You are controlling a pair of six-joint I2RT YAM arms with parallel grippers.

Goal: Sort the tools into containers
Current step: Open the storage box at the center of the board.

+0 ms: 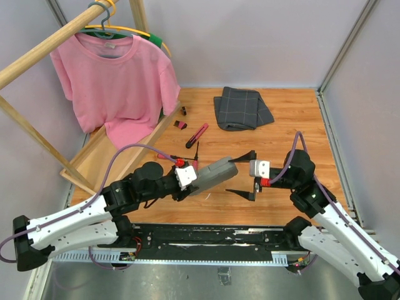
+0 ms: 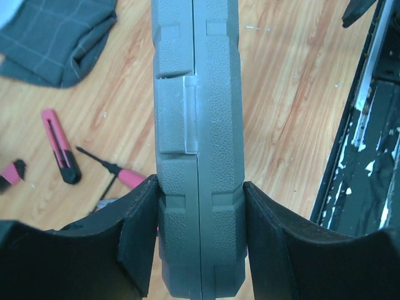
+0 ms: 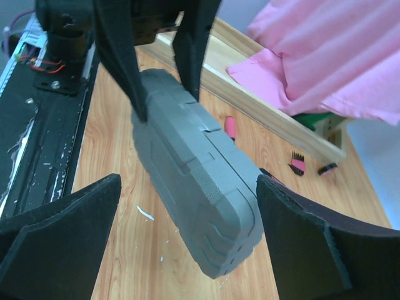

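At the far left a pink T-shirt (image 1: 119, 81) hangs on a wooden rack (image 1: 94, 156). Near of it, the left gripper (image 1: 199, 179) (image 2: 200, 244) is pinched on the grey case (image 1: 215, 174) (image 2: 197, 125) (image 3: 194, 181), one black finger pressed on each broad side of its left end. The case is a long, flat box of matt grey plastic with a pebbled skin, chamfered corners and stepped ribs. A seam runs down the middle of its narrow edge, crossed by a paler, smooth latch (image 2: 190, 115). It is held clear of the wooden table (image 1: 294, 125), near the middle of the near edge. Its long axis runs left to right, and the free end points right and slightly far. Farther back on the table lie a screwdriver (image 1: 195, 155) (image 2: 115, 170) with a pink handle and a pink utility knife (image 1: 197, 134) (image 2: 59, 145), just beside one another. A folded grey checked cloth (image 1: 242, 107) lies at the far middle. On the right, the right gripper (image 1: 240, 175) (image 3: 190, 234) is spread wide and faces left. The rounded free end of the case sits at its opening, between the two fingers and apart from both.
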